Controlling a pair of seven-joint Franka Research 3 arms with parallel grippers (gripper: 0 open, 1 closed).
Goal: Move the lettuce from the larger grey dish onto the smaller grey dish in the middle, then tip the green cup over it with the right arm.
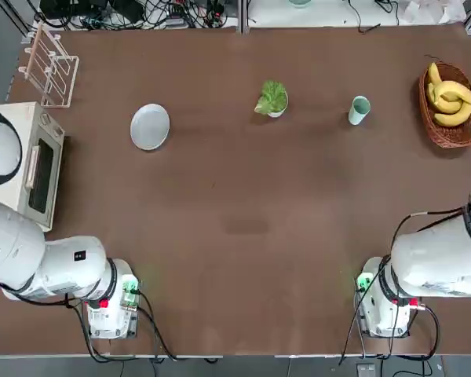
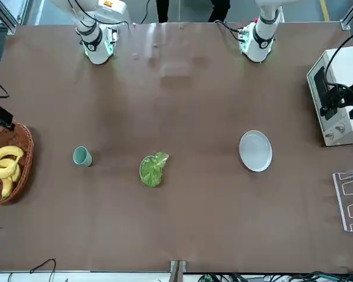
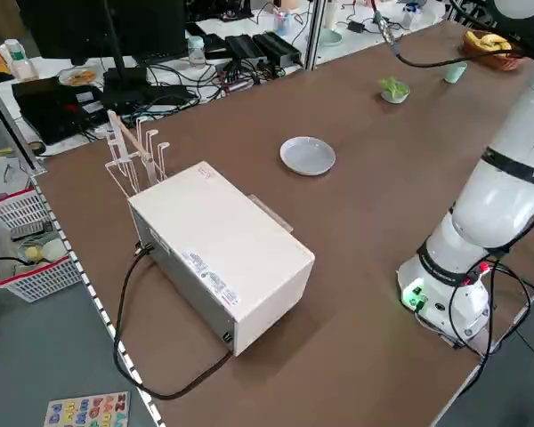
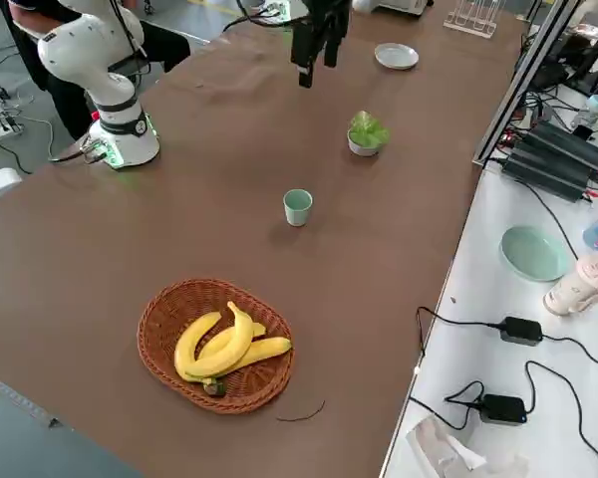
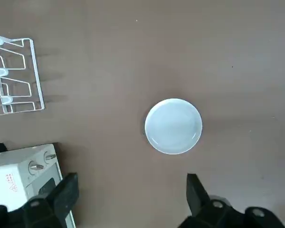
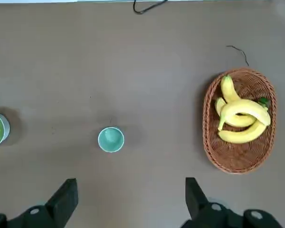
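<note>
The lettuce [image 1: 272,97] sits in the smaller grey dish [image 1: 277,113] at the middle of the table's far side; it also shows in the front view as lettuce [image 2: 153,169]. The larger grey dish [image 1: 150,126] lies bare to the left of it. The green cup [image 1: 359,109] stands upright to the right of the bowl. My left gripper [image 5: 132,194] hangs open high above the plate [image 5: 174,126]. My right gripper [image 6: 129,197] hangs open high above the cup [image 6: 110,139], holding nothing.
A wicker basket [image 1: 447,143] holding bananas [image 1: 449,96] stands at the far right. A white oven [image 1: 30,161] sits at the left edge, with a clear rack [image 1: 51,67] behind it. Both arm bases stand at the near edge.
</note>
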